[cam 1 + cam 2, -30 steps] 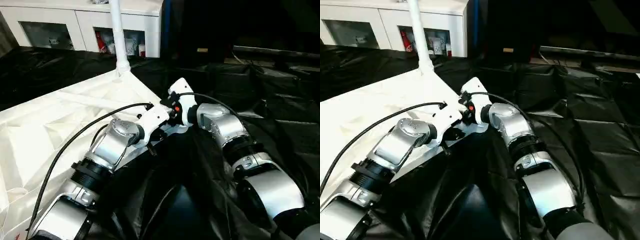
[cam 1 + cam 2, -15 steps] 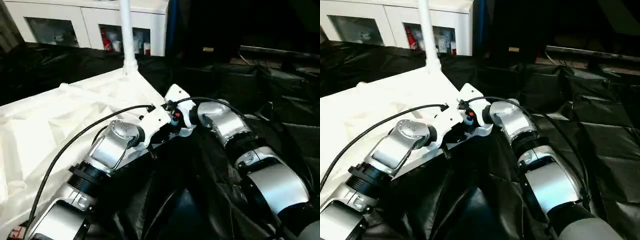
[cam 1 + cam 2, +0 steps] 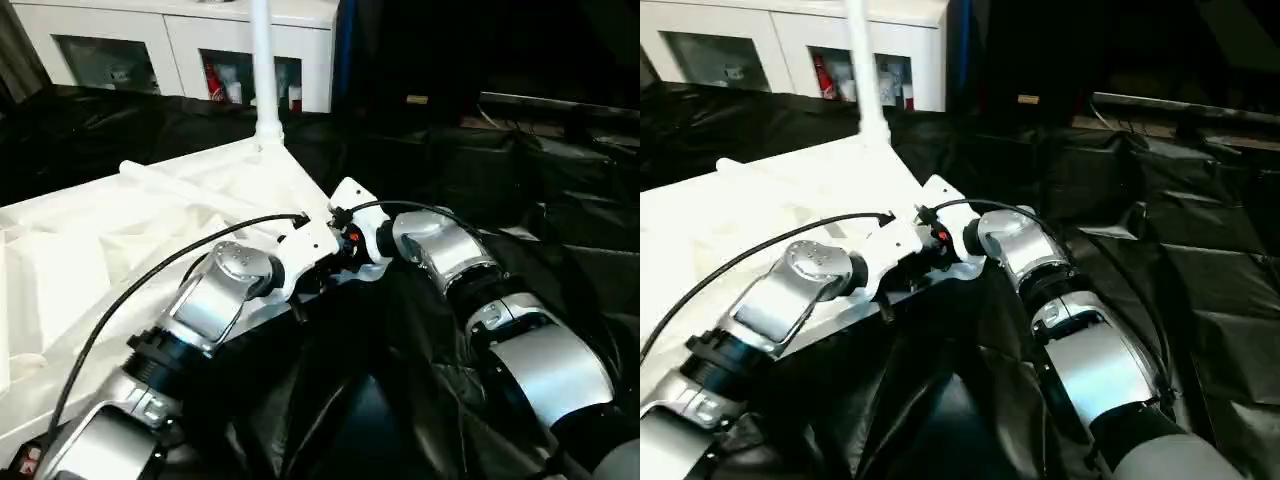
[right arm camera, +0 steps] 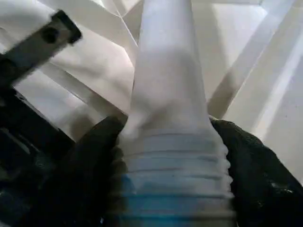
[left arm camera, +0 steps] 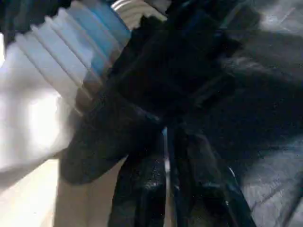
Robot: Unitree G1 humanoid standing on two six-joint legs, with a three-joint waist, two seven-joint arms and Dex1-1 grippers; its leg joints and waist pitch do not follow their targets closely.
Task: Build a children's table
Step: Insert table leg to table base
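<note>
Head view: the table top (image 3: 120, 240) lay underside up on black sheeting (image 3: 560, 200), one leg (image 3: 264, 60) upright in its far corner. Right wrist view: the right tool (image 4: 173, 156) clasped a second leg's (image 4: 168, 94) ribbed end. Left wrist view: the left tool (image 5: 165, 189) stood nearly closed, empty.

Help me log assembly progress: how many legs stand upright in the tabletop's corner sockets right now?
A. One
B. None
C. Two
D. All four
A: a single leg rises from the far corner of the upturned tabletop; no other leg stands on it.
</note>
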